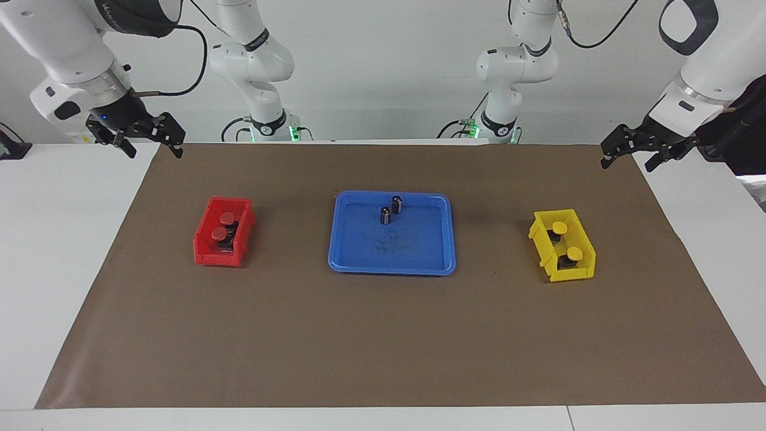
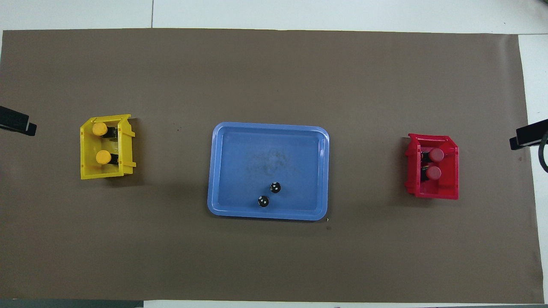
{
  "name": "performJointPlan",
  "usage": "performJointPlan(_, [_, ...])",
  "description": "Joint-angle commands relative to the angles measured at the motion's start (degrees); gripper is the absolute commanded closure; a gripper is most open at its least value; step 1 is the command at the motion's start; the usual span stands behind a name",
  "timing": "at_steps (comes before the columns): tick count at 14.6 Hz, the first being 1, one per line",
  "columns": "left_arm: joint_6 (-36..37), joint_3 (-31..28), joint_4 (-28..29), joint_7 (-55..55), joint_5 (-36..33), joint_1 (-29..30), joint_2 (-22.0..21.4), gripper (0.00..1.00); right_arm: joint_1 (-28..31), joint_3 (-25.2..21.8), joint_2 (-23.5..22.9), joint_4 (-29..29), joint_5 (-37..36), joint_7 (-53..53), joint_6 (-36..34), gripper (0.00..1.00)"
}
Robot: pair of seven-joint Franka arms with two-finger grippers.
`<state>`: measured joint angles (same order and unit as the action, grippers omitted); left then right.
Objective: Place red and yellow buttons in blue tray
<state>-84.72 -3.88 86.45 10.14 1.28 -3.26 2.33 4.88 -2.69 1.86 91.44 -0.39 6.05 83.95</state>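
A brown mat [image 1: 383,335] covers most of the bench [image 1: 66,251], and broad open mat is left between the blue tray [image 1: 392,260] at the centre and the two bins. The tray's long axis runs toward the arms' ends of the bench; two dark cylinders [image 1: 391,210] stand upright in the part of it nearer the robots. The two red buttons [image 1: 224,225] sit caps up in the red bin [image 1: 206,251] toward the right arm's end, and the two yellow buttons [image 1: 567,240] sit likewise in the yellow bin [image 1: 583,272] toward the left arm's end; each pair lies in a row running away from the robots. The right claw [image 1: 152,145] is held raised by the middle of the mat's short edge, fingers spread. The left claw [image 1: 631,157] is held raised by the middle of the mat's other short edge, fingers spread. Both arms wait.
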Motion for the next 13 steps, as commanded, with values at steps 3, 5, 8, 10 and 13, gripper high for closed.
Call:
performJointPlan(3, [-0.01,0.28,1.62,0.32,-1.10,0.36,-1.54,0.00,0.30,0.49,0.78,1.03,-0.93,-0.51,0.95,0.00])
performJointPlan(5, [-0.01,0.28,1.62,0.32,-1.10,0.27,-1.54,0.00,0.30,0.49,0.78,1.03,-0.93,-0.68,0.95,0.00])
performJointPlan(8, [-0.10,0.28,1.62,0.32,-1.10,0.36,-1.54,0.00,0.30,0.49,1.04,1.47,-0.93,-0.68,1.04,0.00])
performJointPlan(10, [-0.01,0.28,1.62,0.32,-1.10,0.27,-1.54,0.00,0.22,0.58,0.96,1.29,-1.19,-0.60,1.13,0.00])
performJointPlan(13, [-0.01,0.28,1.62,0.32,-1.10,0.36,-1.54,0.00,0.13,1.02,0.60,1.29,-1.19,-0.25,4.46,0.00])
